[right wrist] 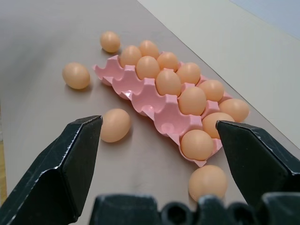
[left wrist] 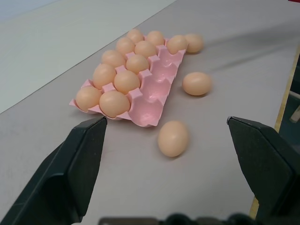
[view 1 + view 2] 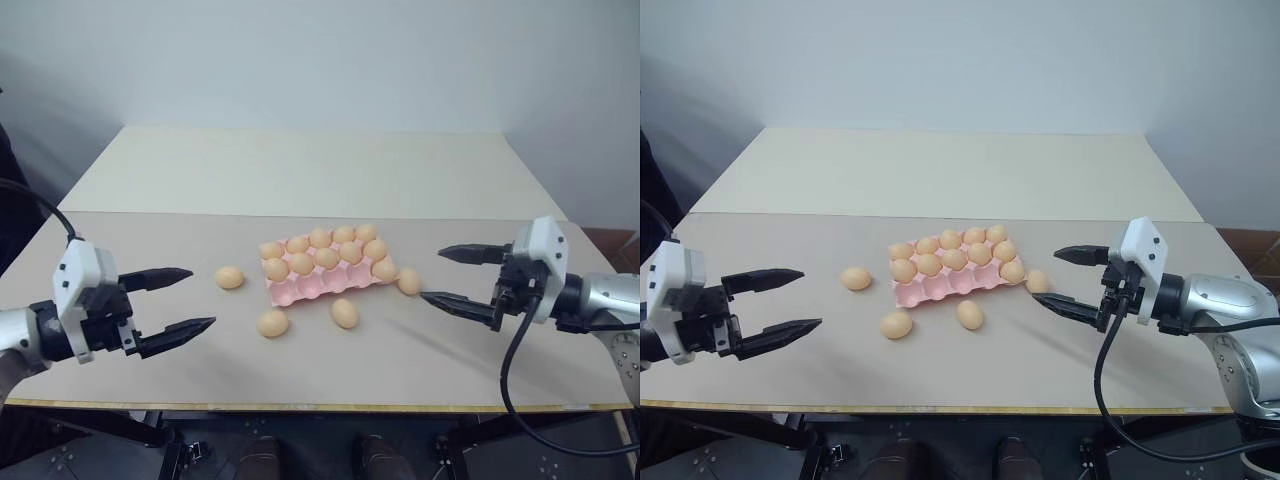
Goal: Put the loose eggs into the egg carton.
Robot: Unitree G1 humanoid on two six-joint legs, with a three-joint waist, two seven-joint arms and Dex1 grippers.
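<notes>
My left gripper [image 3: 186, 300] and right gripper [image 3: 446, 275] hang spread and empty, flanking the egg carton [image 3: 305, 289] at mid-table; four loose eggs [image 3: 273, 323] ring its near edge; open table [image 3: 300, 170] beyond.

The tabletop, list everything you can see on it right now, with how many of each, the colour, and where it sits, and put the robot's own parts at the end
Flat pink moulded egg carton: one, pink, middle of the table; its near row has four cups bare.
Smooth oval eggs in the carton: eleven, light orange-tan, filling the two far rows plus the right-end cup of the near row.
Loose oval eggs: four, light orange-tan, on the table around the carton: one off its left end, two in front of it, one against its right end.
Table: one, beige top, under everything.
Left gripper: one, black fingers, open, over the table left of the eggs.
Right gripper: one, black fingers, open, right of the carton.
</notes>
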